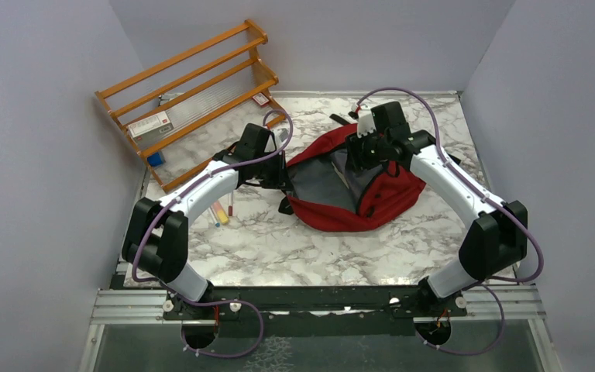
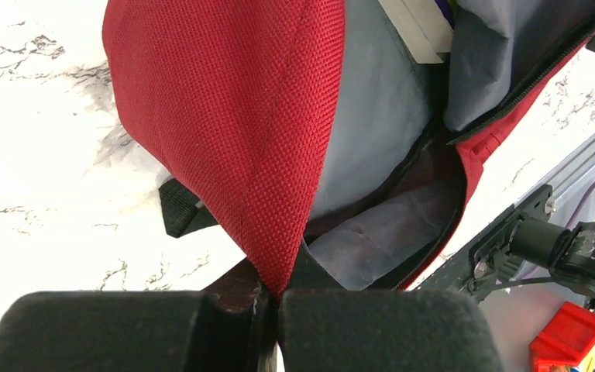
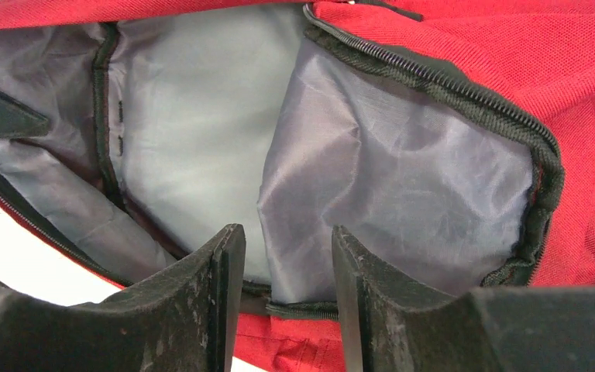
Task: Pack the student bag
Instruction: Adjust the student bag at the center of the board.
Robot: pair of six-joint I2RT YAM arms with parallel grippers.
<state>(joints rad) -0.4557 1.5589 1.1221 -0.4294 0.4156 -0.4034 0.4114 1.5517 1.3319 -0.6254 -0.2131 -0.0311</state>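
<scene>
**Two white-and-black arms with purple cables**

The left arm (image 1: pixel 205 190) and the right arm (image 1: pixel 449 174) look the same. Each has smooth white shells on the long links and bulky black housings at the joints. A thin purple cable (image 1: pixel 149 232) runs along each arm in loose loops and ends at a round hole near the base. The left gripper (image 2: pixel 271 310) has thick, matte black fingers (image 2: pixel 124 333) with soft rounded edges. The fingers (image 3: pixel 217 310) of the right gripper (image 3: pixel 288 271) are black too, wedge-shaped, with pale scuff marks on their inner faces.
</scene>
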